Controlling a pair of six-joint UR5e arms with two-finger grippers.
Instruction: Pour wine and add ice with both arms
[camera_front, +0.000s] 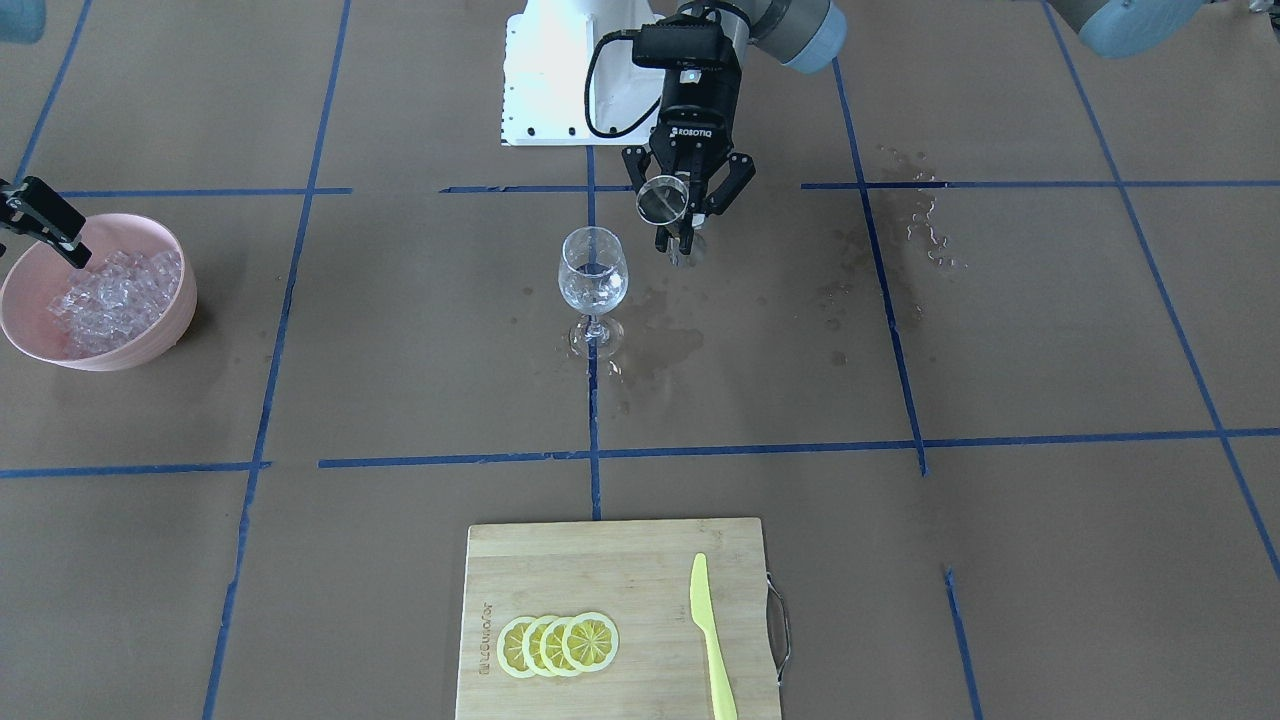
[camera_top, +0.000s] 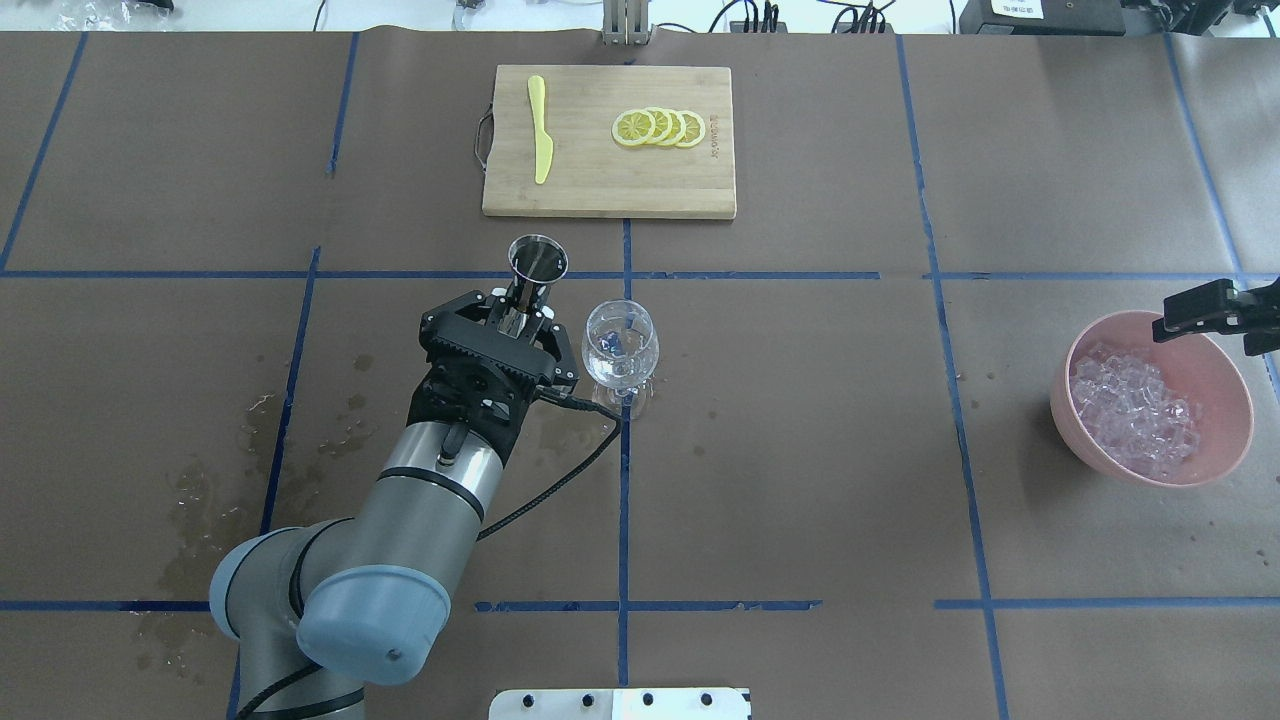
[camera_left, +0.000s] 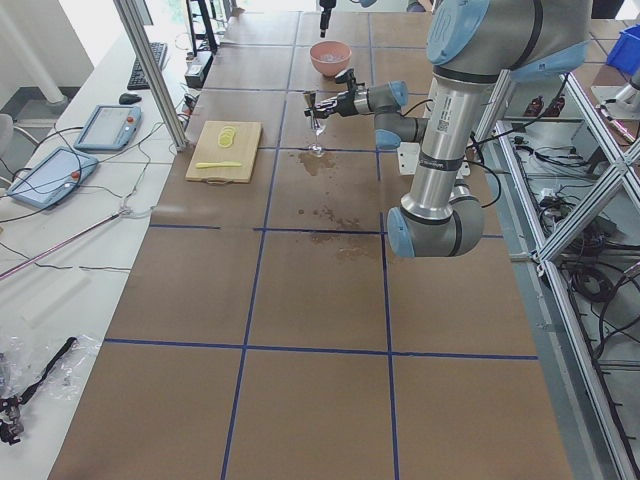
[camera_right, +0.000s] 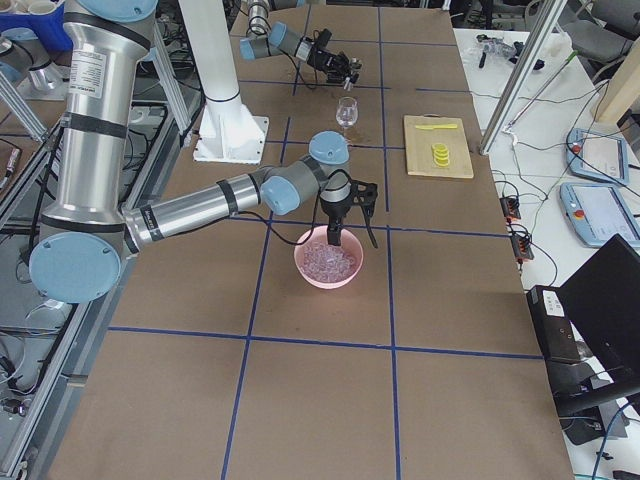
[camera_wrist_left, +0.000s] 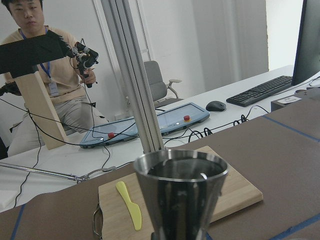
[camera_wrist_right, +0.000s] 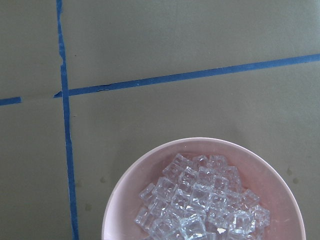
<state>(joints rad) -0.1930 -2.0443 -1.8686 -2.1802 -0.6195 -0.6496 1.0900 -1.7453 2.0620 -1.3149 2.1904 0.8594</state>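
My left gripper (camera_front: 678, 232) (camera_top: 522, 312) is shut on the waist of a steel jigger (camera_top: 537, 260) (camera_wrist_left: 181, 192). It holds the jigger mouth up, close beside the wine glass (camera_front: 594, 275) (camera_top: 620, 345) and not touching it. The glass stands upright on the table with a little clear wine at the bottom. My right gripper (camera_front: 40, 215) (camera_top: 1205, 312) (camera_right: 345, 235) hangs open and empty just above the pink bowl (camera_front: 150, 340) (camera_top: 1215, 370) (camera_wrist_right: 150, 160). The bowl is heaped with clear ice cubes (camera_front: 110, 295) (camera_top: 1135, 410) (camera_wrist_right: 200, 200).
A bamboo cutting board (camera_front: 600, 570) (camera_top: 600, 185) on the far side holds lemon slices (camera_front: 560, 643) (camera_top: 660, 127) and a yellow knife (camera_front: 710, 640) (camera_top: 540, 140). Wet spill patches (camera_front: 920, 215) (camera_top: 230, 470) mark the paper on my left. An operator (camera_wrist_left: 40, 75) sits beyond the table.
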